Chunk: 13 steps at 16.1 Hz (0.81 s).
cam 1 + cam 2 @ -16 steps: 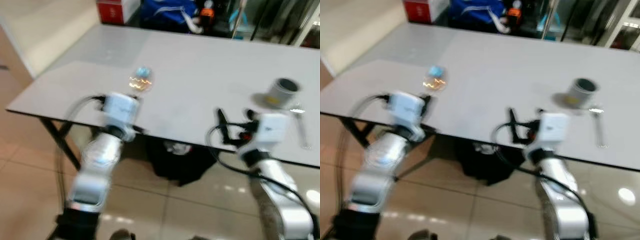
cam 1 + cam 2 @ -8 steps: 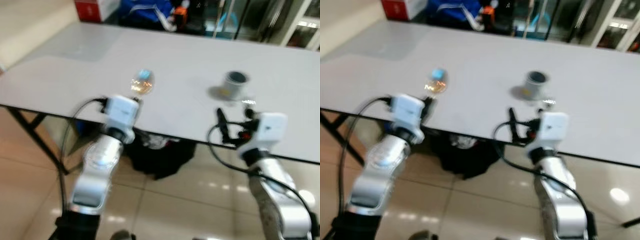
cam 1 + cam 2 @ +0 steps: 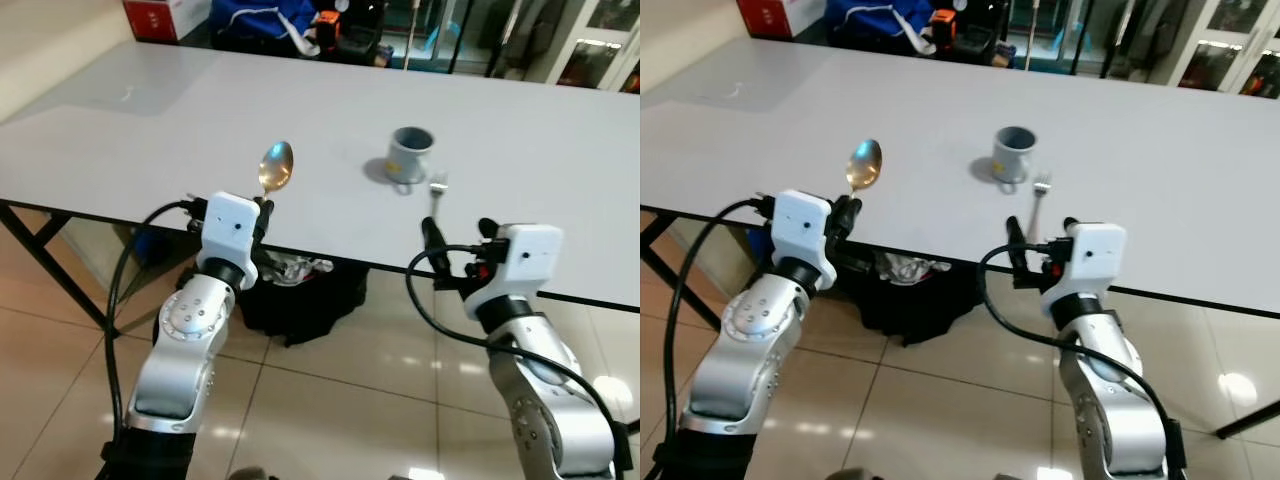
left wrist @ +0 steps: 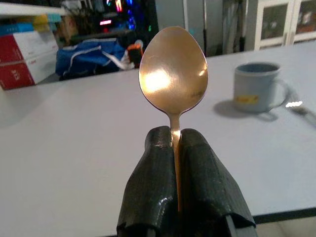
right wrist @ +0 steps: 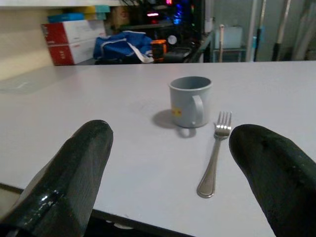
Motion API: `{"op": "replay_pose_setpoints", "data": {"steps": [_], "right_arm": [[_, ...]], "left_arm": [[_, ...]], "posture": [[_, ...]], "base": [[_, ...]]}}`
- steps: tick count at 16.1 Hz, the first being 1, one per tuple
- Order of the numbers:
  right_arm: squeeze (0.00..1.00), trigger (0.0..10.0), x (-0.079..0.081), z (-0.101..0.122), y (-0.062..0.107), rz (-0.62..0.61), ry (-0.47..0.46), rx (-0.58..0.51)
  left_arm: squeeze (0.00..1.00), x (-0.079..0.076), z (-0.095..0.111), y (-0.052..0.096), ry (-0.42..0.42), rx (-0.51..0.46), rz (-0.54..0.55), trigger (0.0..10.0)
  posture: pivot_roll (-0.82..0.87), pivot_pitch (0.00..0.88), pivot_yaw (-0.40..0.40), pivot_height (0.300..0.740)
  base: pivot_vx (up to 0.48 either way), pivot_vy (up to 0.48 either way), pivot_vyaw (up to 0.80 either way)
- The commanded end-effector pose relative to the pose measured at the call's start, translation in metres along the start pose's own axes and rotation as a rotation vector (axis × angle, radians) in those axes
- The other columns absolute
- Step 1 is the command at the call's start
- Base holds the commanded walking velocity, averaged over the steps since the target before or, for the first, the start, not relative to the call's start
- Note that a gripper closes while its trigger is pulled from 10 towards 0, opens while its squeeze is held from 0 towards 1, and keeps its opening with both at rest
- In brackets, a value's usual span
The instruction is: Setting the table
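Pinching the spoon (image 4: 173, 79) by its handle, the left gripper (image 4: 173, 190) holds it upright at the table (image 3: 140, 120) edge; the right gripper (image 5: 168, 168) (fingers spread wide) faces the mug (image 5: 190, 101), with the fork (image 5: 213, 154) just beside that mug

The spoon (image 4: 173, 74) is polished metal with a warm golden tint, its bowl mirror-bright. The left tool (image 4: 177, 185) has matt black, rubbery fingers with a faintly textured skin. The fork (image 5: 214, 160) is bright silver metal. The mug (image 5: 190, 101) is grey-blue with a smooth, dull glaze. The desk (image 3: 150, 130) is pale grey, smooth and satin. The floor (image 3: 330, 390) is glossy beige tile. Both arms have brushed silver casings.
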State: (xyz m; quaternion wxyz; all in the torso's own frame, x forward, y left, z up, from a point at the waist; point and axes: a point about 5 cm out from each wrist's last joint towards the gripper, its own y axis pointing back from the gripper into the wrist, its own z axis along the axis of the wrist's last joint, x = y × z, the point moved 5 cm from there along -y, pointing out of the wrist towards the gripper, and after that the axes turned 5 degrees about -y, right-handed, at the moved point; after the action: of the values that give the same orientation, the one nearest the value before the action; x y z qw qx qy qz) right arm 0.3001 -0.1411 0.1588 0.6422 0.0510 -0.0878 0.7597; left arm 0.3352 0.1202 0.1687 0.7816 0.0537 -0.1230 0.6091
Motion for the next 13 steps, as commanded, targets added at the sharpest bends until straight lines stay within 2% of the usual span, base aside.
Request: {"op": "replay_pose_setpoints", "data": {"steps": [1, 5, 8, 12, 13], "right_arm": [[0.00, 10.0, 0.008, 0.002, -0.002, 0.034, 0.000, 0.001], [0.00, 10.0, 0.008, -0.002, -0.001, 0.038, -0.001, 0.017], [0.00, 10.0, 0.012, -0.001, -0.002, 0.053, -0.005, 0.016], [0.00, 10.0, 0.009, -0.001, -0.001, 0.046, -0.011, 0.016], [0.00, 10.0, 0.011, -0.001, -0.001, 0.050, -0.017, 0.017]], "left_arm": [[0.00, 0.007, 0.003, 0.002, 0.001, -0.004, 0.020, 10.0], [0.00, 0.012, 0.001, 0.012, 0.004, 0.007, 0.026, 10.0], [0.00, 0.015, 0.002, 0.011, 0.000, 0.010, 0.034, 10.0], [0.00, 0.009, 0.004, 0.011, 0.004, 0.008, 0.015, 10.0], [0.00, 0.012, 0.002, 0.010, 0.001, 0.013, 0.018, 10.0]], "posture": [[0.04, 0.056, 0.002, 0.740], [0.05, 0.071, -0.008, 0.740], [0.05, 0.075, -0.006, 0.740], [0.05, 0.077, -0.005, 0.740], [0.04, 0.079, -0.003, 0.740]], "base": [[0.334, 0.000, 0.00], [0.413, 0.000, 0.00], [0.480, 0.000, 0.00], [0.480, 0.000, 0.00], [0.480, 0.000, -0.80]]}}
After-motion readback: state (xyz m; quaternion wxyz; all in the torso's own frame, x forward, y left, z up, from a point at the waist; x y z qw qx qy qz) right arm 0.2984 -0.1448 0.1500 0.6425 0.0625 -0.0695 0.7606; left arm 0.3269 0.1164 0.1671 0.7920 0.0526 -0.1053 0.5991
